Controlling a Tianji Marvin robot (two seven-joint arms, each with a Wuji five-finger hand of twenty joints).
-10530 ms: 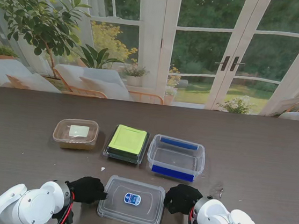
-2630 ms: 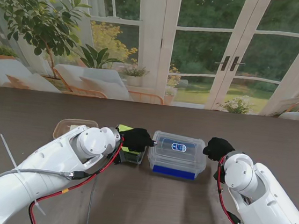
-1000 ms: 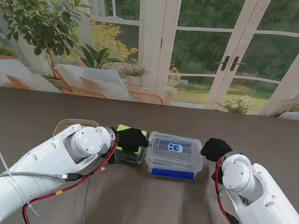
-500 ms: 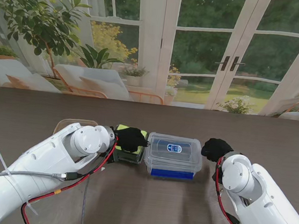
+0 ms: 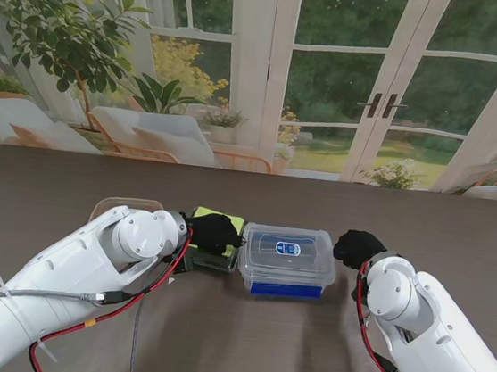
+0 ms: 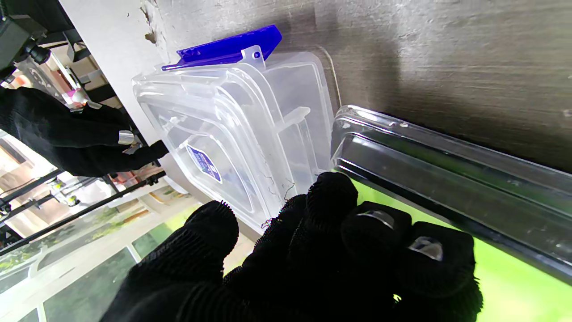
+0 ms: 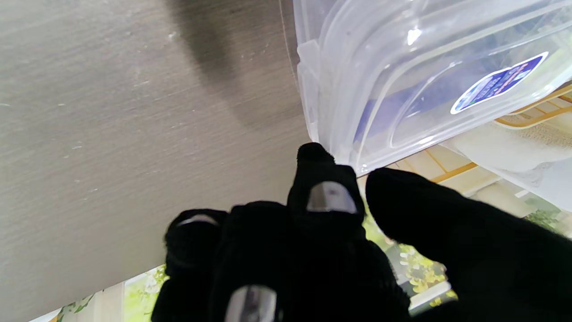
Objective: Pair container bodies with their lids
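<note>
From the stand's view, take the clear container with blue clips [image 5: 287, 264] as your landmark: it sits near the middle of the dark table [image 5: 457, 246], its long axis running left to right. The clear lid [image 5: 288, 248] with a small blue label lies on top of it, long axis the same way, tipped slightly so it does not look fully seated. Your left hand [image 5: 214, 232] is just beside the container's left end, over the green-lidded container [image 5: 216, 236] that stands against that end. Your right hand [image 5: 359, 248] is just beside the container's right end. Farther left of the landmark, a third clear container [image 5: 125, 205] is mostly hidden behind your left arm.

In the left wrist view, the left hand [image 6: 313, 250] has its fingers curled together over the green lid [image 6: 514, 286], with one fingertip at the near edge of the clear lid [image 6: 210, 147]; it grips nothing you can see. A blue clip [image 6: 228, 44] stands out at the container's near side.

In the right wrist view, the right hand [image 7: 321, 241] has fingers loosely bent and spread, one fingertip touching the corner of the clear lid [image 7: 429, 80], nothing held.
</note>
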